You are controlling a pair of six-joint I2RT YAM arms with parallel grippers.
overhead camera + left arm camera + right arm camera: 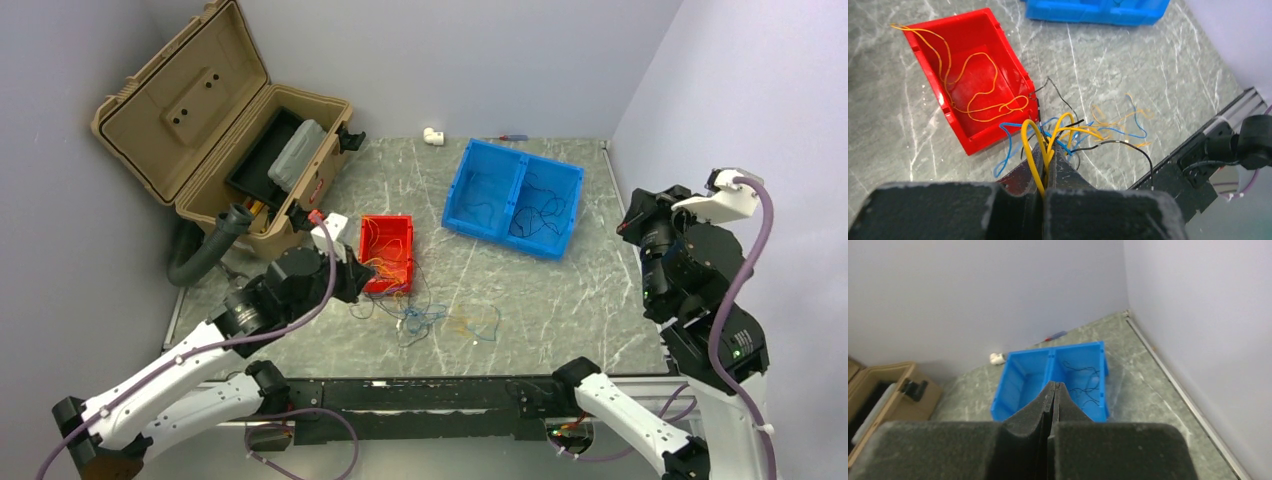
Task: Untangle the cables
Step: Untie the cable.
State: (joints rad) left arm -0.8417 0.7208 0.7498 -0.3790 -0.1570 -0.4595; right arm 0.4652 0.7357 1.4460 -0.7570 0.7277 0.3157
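Subject: the cables (425,315). They lie as a loose tangle of yellow-orange, blue and black strands on the table (570,300), just in front of the red bin (386,256). Several strands trail up over the bin's near rim. More yellow-orange strands (1003,106) lie looped inside the red bin. A few dark strands (540,212) sit apart in the blue bin (470,155), well to the right of the red bin, in its right-hand compartment.

Left claw (1048,160): pressed together, pinching a doubled yellow strand well above the table, by the front-left part of the red bin. Blue and black strands cross that yellow loop right at the fingertips.

Right claw (1053,388): pressed together, holding nothing, raised far to the right of the red bin.

Risk, as a judgement: a pull on the pinched strand may drag the whole tangle and tighten the crossings, because nothing holds the rest down. Strands draped over the rim could shift or tip the red bin. The thin wire may also slip from the pads.

Markings: no brand, label or writing is legible on either bin or on the open tan case (190,100) left of the red bin.
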